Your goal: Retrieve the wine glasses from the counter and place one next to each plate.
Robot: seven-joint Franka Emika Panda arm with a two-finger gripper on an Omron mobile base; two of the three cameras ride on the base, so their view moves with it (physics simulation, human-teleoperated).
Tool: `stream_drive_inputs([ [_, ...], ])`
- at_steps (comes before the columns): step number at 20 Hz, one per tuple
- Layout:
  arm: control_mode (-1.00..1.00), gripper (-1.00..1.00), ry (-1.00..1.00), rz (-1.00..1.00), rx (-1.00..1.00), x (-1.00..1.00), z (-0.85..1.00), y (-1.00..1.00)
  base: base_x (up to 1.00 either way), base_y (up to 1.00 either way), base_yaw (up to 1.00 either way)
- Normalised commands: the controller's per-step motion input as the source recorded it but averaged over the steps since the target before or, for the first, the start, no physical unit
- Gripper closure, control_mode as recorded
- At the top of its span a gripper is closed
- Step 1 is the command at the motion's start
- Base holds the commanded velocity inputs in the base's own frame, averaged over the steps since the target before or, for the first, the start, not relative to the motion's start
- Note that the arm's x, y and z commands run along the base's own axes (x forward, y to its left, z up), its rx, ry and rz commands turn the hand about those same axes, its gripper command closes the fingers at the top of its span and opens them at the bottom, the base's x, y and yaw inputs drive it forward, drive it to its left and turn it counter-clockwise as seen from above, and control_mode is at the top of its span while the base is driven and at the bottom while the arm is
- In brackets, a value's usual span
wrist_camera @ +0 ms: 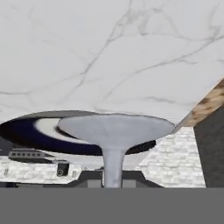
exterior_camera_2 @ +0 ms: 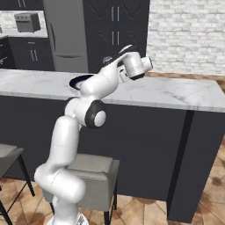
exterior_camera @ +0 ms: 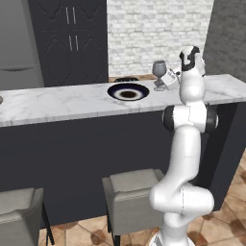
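Bench (exterior_camera: 57, 103): long white veined marble slab over dark cabinets; carries every item below, at a height the arm reaches from the stool side.

Plate (exterior_camera: 128, 92): shallow dish with a dark rim and dark centre, lying flat near the middle of the bench; serves as the marker a glass must stand beside.

Wine glass (exterior_camera: 159, 70): greyish stemmed glass, upright, at about 2 o'clock from the plate and just beside it. In the hand view its round foot (wrist_camera: 116, 129) and stem appear against the marble with the plate's rim behind, so the foot seems at or just above the surface.

End effector (exterior_camera: 169, 79): at 3 o'clock of the glass, clamped on the stem, probably to keep the bowl upright during placement. Release beside the plate looks like the step in hand.
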Motion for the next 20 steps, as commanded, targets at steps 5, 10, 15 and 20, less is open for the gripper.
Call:
stream_drive_inputs([
  [5,-1.00,1.00,-0.16,0.00,-0.17,-0.11,-0.16,0.31,0.00,0.00,0.00],
  [10,-1.00,1.00,-0.18,0.00,-0.01,-0.13,-0.07,-0.09,0.00,0.00,0.00],
  [15,-1.00,1.00,-0.15,0.00,0.01,0.00,0.00,-0.38,0.00,0.00,0.00],
  [20,-1.00,1.00,-0.06,0.00,0.02,0.24,0.00,-0.15,0.00,0.00,0.00],
])
